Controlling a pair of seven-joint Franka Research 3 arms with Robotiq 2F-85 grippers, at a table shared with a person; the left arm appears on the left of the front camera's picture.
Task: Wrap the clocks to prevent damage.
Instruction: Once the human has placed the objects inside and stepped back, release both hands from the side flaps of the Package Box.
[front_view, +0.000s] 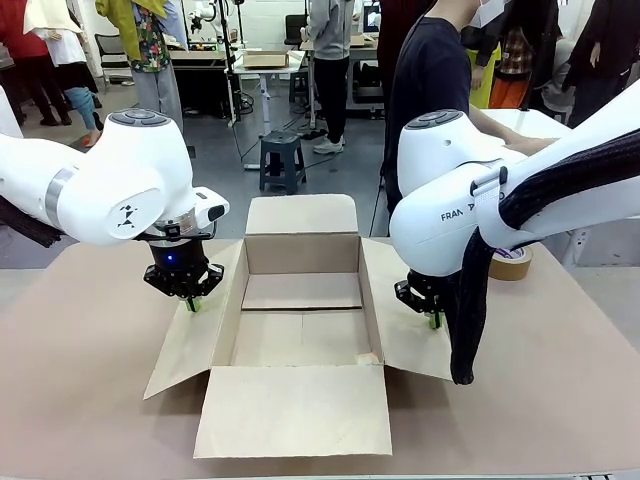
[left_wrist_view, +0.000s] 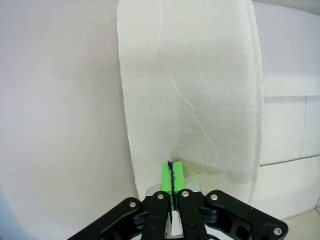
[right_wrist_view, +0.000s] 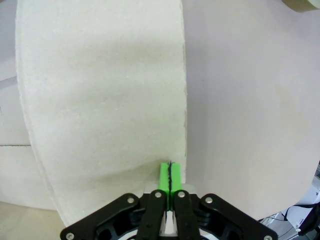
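Front view | box (front_view: 300, 338) mouth up, long axis seemingly front-back | left pincer (front_view: 192, 303), right pincer (front_view: 435, 320) clenched

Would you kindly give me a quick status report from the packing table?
Left gripper shut, tip down on left flap. Right gripper shut, tip on right flap. Cardboard box open, flaps spread. Tape roll off to the right, clear of both.

Plain light-brown cardboard box (front_view: 295, 410) at centre, tan-brown surface (front_view: 80, 420), white left arm (front_view: 110, 190) and right arm (front_view: 450, 200), left tool (front_view: 193, 302) black with bright green pads, right tool (front_view: 436, 319) alike, tan tape roll (front_view: 512, 264) at right, dark grey stool (front_view: 283, 160) upper centre.
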